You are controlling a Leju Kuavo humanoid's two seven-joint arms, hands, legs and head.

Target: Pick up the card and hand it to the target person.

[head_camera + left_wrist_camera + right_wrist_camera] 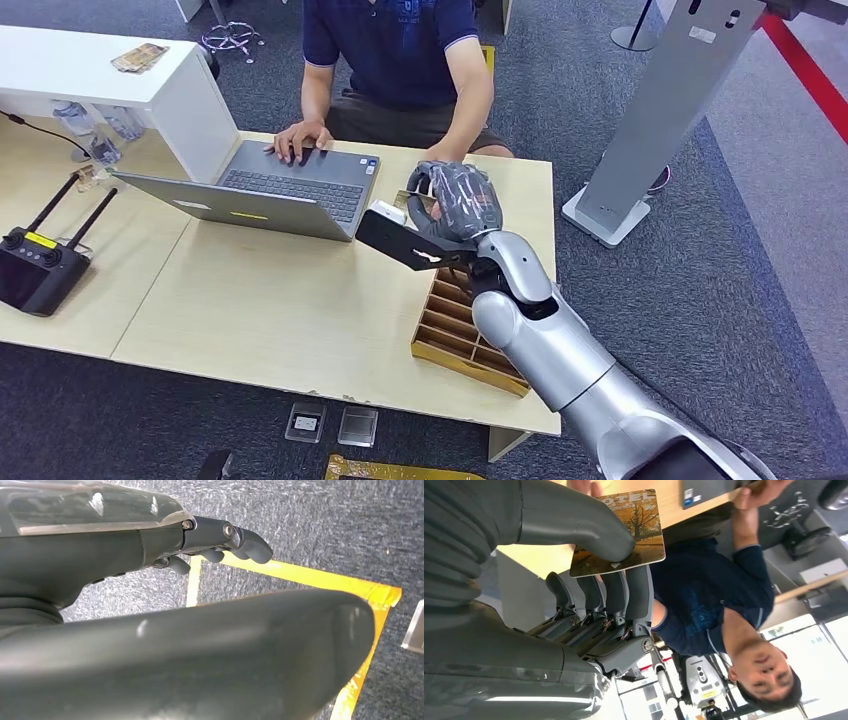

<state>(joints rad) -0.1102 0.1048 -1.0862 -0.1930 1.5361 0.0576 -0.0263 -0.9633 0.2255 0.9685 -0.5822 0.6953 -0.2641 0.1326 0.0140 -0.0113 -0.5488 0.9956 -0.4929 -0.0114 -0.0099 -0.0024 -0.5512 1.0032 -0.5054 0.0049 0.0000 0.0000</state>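
Note:
My right hand [458, 202] is raised over the far right part of the table, toward the seated person [400, 60]. It pinches the card [636, 530], a picture card with an autumn tree and "HOTEL" lettering, between thumb and fingers [616, 592]. From the head view a tan edge of the card [417, 207] shows at the front of the hand. One of the person's hands [300, 138] rests on the laptop; their other forearm [455, 140] comes down just behind my right hand. My left hand [200, 645] hangs over the carpet holding nothing, fingers [242, 542] slightly bent.
An open grey laptop [270, 190] stands in front of the person. A wooden divided box [455, 330] lies under my right forearm at the table's [300, 320] right front. A black remote controller [40, 265] is at the left, a white cabinet [130, 85] behind, a grey stand [660, 110] right.

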